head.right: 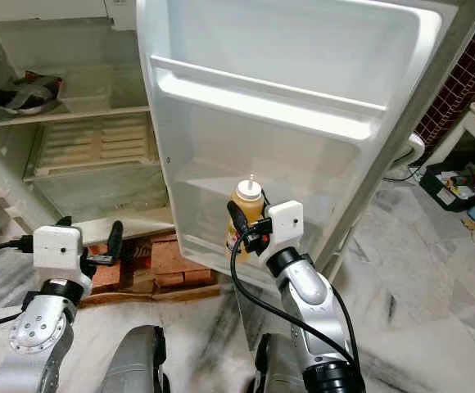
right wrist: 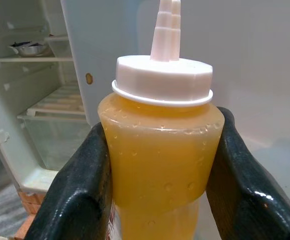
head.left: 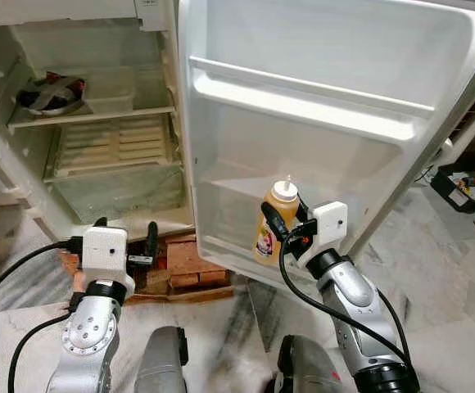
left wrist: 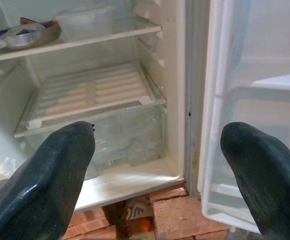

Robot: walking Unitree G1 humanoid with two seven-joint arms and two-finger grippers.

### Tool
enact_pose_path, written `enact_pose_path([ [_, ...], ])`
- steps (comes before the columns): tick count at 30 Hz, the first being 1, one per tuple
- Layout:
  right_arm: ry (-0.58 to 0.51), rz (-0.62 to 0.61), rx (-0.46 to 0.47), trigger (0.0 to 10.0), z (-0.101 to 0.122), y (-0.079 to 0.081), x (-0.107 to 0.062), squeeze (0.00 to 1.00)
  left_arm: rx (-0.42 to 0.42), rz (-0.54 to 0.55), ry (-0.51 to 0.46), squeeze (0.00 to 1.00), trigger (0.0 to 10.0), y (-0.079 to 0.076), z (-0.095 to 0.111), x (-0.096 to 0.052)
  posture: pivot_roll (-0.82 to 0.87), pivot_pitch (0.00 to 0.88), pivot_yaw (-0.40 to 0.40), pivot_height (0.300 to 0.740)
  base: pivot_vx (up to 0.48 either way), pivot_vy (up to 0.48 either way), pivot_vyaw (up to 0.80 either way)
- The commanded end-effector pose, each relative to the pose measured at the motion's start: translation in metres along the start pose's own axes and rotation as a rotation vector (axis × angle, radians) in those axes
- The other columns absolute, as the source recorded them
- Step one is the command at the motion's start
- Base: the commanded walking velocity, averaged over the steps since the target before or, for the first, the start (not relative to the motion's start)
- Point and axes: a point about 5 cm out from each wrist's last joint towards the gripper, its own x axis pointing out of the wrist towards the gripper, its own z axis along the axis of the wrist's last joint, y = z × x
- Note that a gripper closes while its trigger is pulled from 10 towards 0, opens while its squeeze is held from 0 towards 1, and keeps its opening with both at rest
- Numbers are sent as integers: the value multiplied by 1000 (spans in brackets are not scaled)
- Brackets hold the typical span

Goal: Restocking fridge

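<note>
While the right gripper pinches the yellow squeeze bottle around its shoulder, nozzle up, the bottle hangs at centre frame just before the lower door shelf, probably so it can be set down upright. At lower left the left gripper waits with fingers spread wide, holding nothing. The shelf's front lip is the edge to clear; above it the door rack leaves ample headroom. Farther back, upper left, the fridge's slatted shelf is bare, a foil-wrapped dish above.
</note>
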Motion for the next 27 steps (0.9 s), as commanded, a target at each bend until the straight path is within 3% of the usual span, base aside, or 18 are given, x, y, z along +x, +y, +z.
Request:
enact_pose_path([
  [1,-39,7,-13,10000,8,1,3,0,0,-12,-6,0,10000,-1,1,0,90,92,-49,630,0,0,0],
  [7,-33,16,-17,10000,7,2,3,0,5,-9,-9,0,10000,0,1,0,94,90,-51,630,0,0,0],
  [20,-31,21,-12,10000,6,3,4,0,25,24,8,0,10000,4,0,1,95,92,-48,549,0,0,0],
  [27,-26,11,-13,10000,5,3,5,0,39,70,24,0,10000,7,-2,2,97,98,-48,549,0,0,0],
])
